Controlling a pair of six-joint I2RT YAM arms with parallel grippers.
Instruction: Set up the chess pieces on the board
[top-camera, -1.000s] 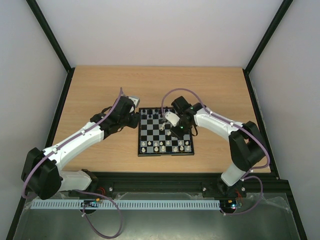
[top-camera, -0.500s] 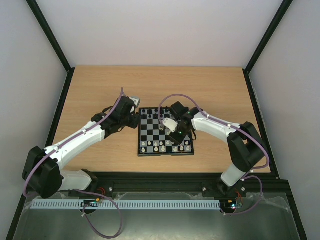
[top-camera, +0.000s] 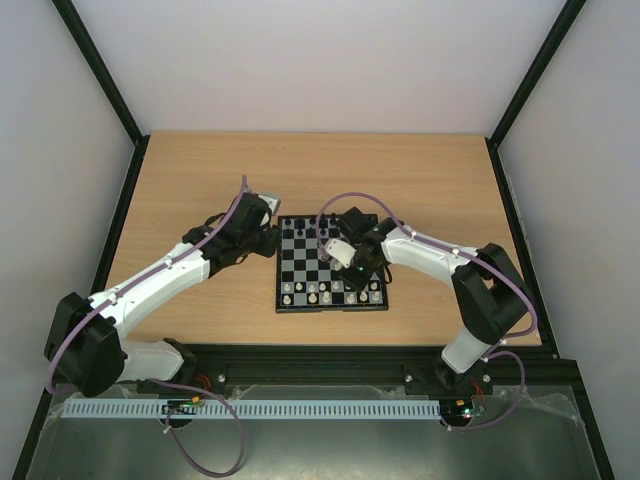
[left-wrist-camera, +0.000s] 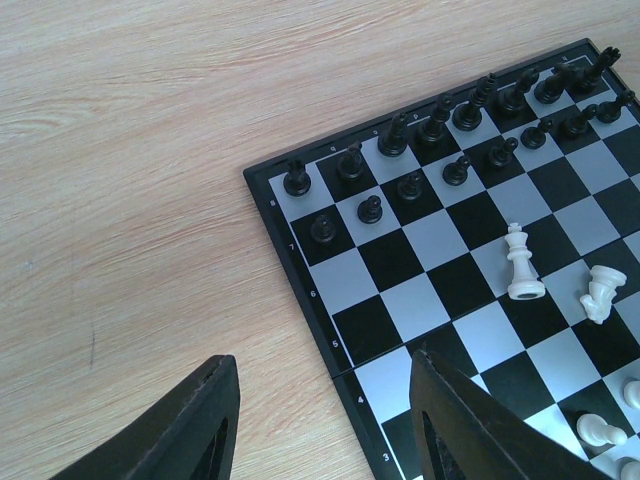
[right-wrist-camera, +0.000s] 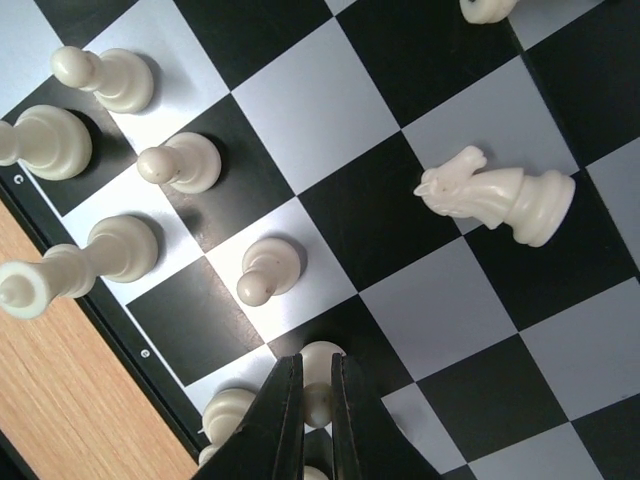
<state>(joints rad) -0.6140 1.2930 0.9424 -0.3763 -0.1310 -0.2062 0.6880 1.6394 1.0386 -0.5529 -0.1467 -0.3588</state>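
Observation:
The board (top-camera: 300, 268) lies at the table's middle, with black pieces (left-wrist-camera: 437, 125) along its far rows and cream-white pieces (right-wrist-camera: 122, 248) along its near rows. My right gripper (right-wrist-camera: 316, 385) is shut on a white pawn (right-wrist-camera: 320, 362) that stands on a black square near the board's near edge. A white knight (right-wrist-camera: 497, 196) lies on its side on a black square. A white king (left-wrist-camera: 520, 264) lies on its side mid-board beside the toppled knight (left-wrist-camera: 602, 292). My left gripper (left-wrist-camera: 320, 415) is open and empty, high over the board's left edge.
The wooden table (top-camera: 200, 180) extends around the board. Black frame posts (top-camera: 100, 70) and pale walls enclose the table. Both arms flank the board, the right arm (top-camera: 430, 255) reaching over its right side.
My right gripper has moved toward the board's near rows, and now sits low over the white pawns. The left arm has not moved.

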